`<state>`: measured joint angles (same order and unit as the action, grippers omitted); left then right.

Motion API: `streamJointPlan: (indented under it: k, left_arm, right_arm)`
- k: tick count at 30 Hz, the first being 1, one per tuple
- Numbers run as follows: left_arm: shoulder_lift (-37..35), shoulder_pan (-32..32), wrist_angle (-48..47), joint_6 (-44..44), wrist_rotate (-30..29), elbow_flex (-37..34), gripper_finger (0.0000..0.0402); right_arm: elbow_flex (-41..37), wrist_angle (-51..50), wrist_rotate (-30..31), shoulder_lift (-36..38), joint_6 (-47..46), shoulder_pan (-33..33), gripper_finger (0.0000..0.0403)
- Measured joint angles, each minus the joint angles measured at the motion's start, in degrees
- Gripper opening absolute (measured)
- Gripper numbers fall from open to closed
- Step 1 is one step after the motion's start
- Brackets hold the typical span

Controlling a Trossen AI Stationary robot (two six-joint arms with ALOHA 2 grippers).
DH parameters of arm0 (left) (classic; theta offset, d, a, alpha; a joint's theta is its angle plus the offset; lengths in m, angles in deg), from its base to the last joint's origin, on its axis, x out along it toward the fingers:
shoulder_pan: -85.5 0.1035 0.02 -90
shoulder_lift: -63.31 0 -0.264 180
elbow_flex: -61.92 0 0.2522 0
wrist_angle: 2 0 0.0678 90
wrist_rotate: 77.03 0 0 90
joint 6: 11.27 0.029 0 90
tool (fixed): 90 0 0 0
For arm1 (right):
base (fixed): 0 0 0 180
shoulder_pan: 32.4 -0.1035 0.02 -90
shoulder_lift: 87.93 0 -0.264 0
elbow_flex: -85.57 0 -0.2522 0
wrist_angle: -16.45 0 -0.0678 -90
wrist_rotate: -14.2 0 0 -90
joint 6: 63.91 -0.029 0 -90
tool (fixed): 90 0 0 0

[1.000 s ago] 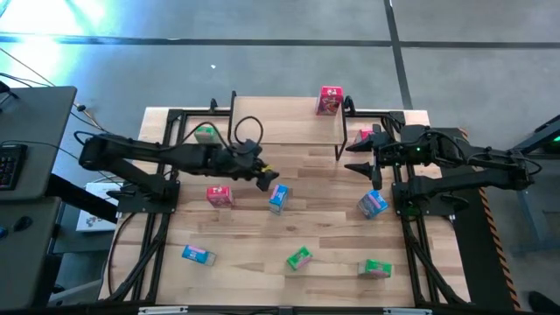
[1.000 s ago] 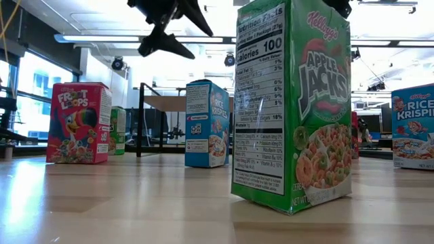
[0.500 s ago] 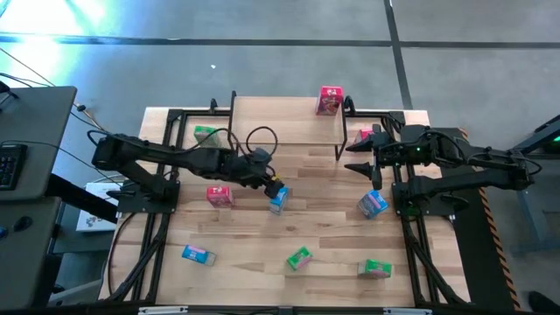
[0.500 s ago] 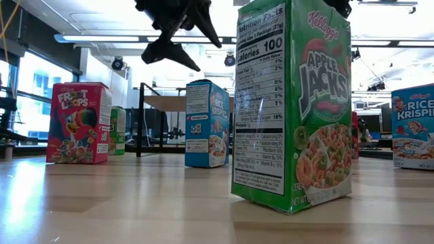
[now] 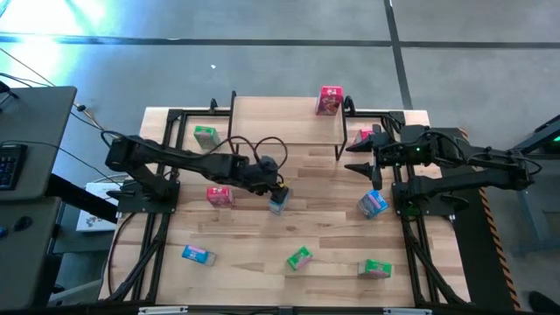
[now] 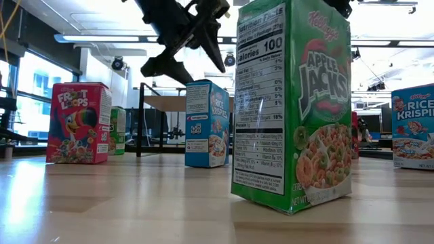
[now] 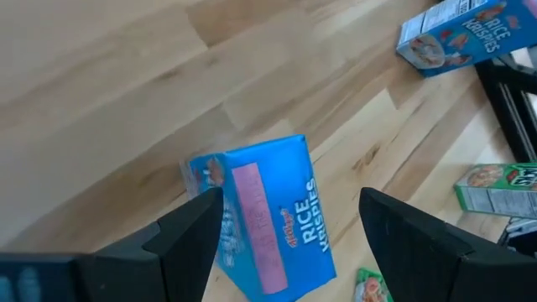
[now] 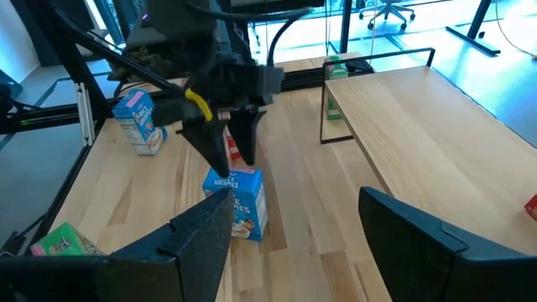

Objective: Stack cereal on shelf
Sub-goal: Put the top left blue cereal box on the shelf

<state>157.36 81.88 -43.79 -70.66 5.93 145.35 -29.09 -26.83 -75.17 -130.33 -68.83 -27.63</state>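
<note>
An upright blue cereal box (image 5: pixel 278 202) (image 7: pixel 267 225) (image 6: pixel 207 123) stands on its base at mid-table. My left gripper (image 5: pixel 277 186) (image 6: pixel 188 59) (image 7: pixel 291 198) hovers open just above it, slanting down, one finger over each side of its top and touching nothing. The shelf (image 5: pixel 284 122) stands at the far edge with a pink-red cereal box (image 5: pixel 330 100) upright on its plank. My right gripper (image 5: pixel 350 158) (image 8: pixel 294 201) waits open, raised near the shelf's right end.
More cereal boxes lie about the table: pink-red (image 5: pixel 219 194), blue (image 5: pixel 199 255), green (image 5: pixel 298 258), green (image 5: pixel 376 268), blue (image 5: pixel 373 204), green (image 5: pixel 205 135) left of the shelf, pink-red (image 5: pixel 366 136) at its right. Black frame rails (image 5: pixel 157 227) run along both sides.
My left gripper has moved down and toward the table's right and near edges, tipping more steeply downward, and now hangs right over the blue box. Its fingers have stayed open. The box has not moved.
</note>
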Motion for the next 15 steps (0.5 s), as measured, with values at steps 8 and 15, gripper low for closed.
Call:
streamJointPlan:
  k: [8,15]
  left_arm:
    - [2.2,-0.6,1.8,-0.1,0.6,0.1,0.0271]
    - [5.3,-0.6,1.4,0.0,1.6,0.0,0.0271]
  right_arm:
    - [0.0,-0.2,0.0,0.0,0.0,0.0,0.0250]
    - [0.0,-0.2,0.0,0.0,0.0,0.0,0.0250]
